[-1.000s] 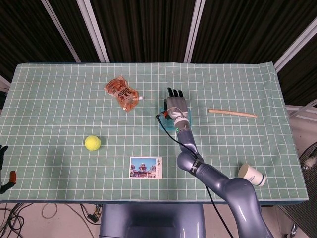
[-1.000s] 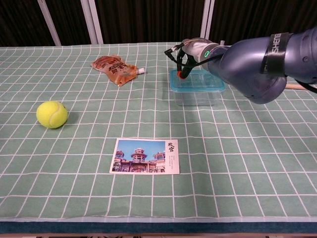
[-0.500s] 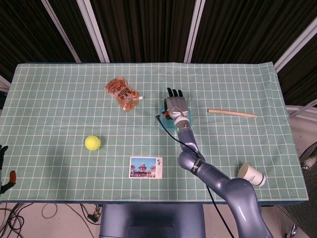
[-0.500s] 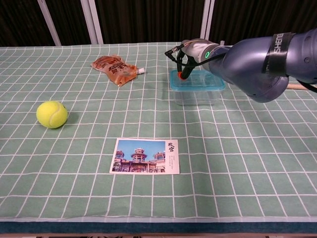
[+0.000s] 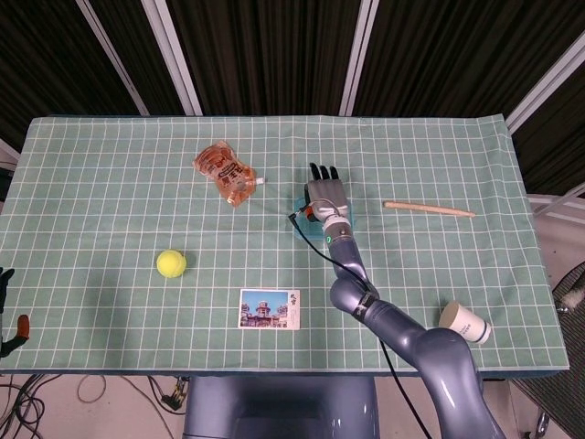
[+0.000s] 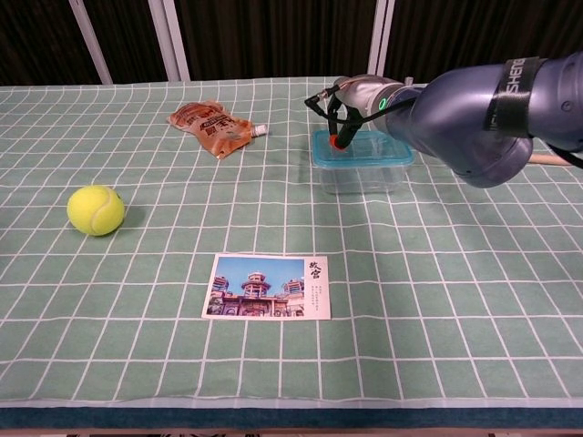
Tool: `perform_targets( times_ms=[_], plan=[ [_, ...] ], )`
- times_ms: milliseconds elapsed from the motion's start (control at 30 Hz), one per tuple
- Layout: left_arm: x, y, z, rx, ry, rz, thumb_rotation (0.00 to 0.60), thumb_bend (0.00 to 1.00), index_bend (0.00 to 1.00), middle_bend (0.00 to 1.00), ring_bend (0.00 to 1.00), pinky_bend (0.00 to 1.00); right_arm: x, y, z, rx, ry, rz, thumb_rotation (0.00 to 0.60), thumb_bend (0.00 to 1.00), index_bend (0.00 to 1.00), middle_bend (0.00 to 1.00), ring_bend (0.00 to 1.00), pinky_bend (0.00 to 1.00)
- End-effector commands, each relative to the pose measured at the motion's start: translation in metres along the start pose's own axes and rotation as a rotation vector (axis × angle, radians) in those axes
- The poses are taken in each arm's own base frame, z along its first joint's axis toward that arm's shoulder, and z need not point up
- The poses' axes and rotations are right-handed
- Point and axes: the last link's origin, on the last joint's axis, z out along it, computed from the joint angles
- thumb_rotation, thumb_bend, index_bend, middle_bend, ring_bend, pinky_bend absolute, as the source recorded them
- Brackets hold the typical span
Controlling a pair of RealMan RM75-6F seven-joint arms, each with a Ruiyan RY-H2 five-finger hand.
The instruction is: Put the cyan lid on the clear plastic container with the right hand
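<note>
The cyan lid (image 6: 375, 148) lies on top of the clear plastic container (image 6: 363, 176), right of the table's middle. My right hand (image 6: 358, 94) is over the lid, fingers bent downward and pointing to the far side. In the head view the right hand (image 5: 327, 196) covers most of the lid (image 5: 301, 226), and only cyan edges show. Whether the palm touches the lid I cannot tell. The hand holds nothing. Only a dark sliver of my left hand (image 5: 5, 277) shows at the left edge.
An orange snack pouch (image 5: 226, 171) lies far left of the container. A tennis ball (image 5: 171, 263) and a postcard (image 5: 269, 308) sit nearer me. A wooden stick (image 5: 430, 209) lies to the right, a paper cup (image 5: 464, 322) on its side front right.
The right hand has edged slightly farther over the lid. Nothing else has moved.
</note>
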Motion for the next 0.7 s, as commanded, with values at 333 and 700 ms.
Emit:
perform_targets(
  times_ms=[333, 700],
  plan=[
    [0.000, 0.000, 0.000, 0.002, 0.001, 0.000, 0.600, 0.50, 0.05, 0.00, 0.00, 0.00, -0.003, -0.001, 0.000, -0.002, -0.019, -0.023, 0.600, 0.47, 0.60, 0.00, 0.00, 0.00],
    [0.000, 0.000, 0.000, -0.001, 0.005, 0.001, 0.600, 0.50, 0.05, 0.00, 0.00, 0.00, 0.015, -0.008, 0.001, 0.002, 0.040, 0.069, 0.600, 0.47, 0.56, 0.00, 0.00, 0.00]
  ],
)
